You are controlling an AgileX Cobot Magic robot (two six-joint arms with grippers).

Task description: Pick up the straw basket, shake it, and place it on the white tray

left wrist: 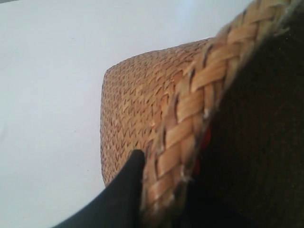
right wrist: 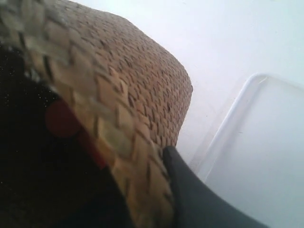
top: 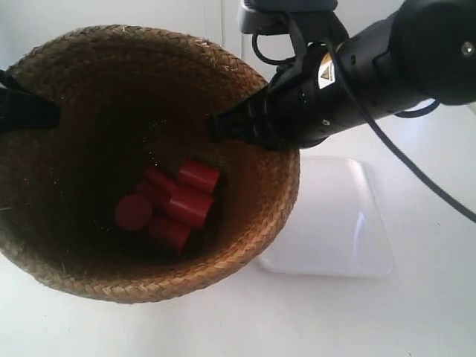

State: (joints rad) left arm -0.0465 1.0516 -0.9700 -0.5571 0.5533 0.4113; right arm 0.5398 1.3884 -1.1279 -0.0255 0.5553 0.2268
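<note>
The straw basket [top: 245,216] fills the exterior view's left, held up close to the camera with several red cylinders [top: 175,201] lying in its dark bottom. The arm at the exterior view's right has its gripper [top: 223,126] shut on the basket's right rim. Only a black finger [top: 26,108] of the other arm shows, clamped on the left rim. In the left wrist view my left gripper [left wrist: 159,178] pinches the braided rim [left wrist: 190,118]. My right gripper [right wrist: 142,185] pinches the opposite rim [right wrist: 109,128]. The white tray [top: 335,223] lies on the table below and right of the basket.
A white table [top: 416,312] surrounds the tray. The right arm's black body and cable [top: 387,59] reach across the exterior view's upper right. A pale wall [top: 111,15] stands behind.
</note>
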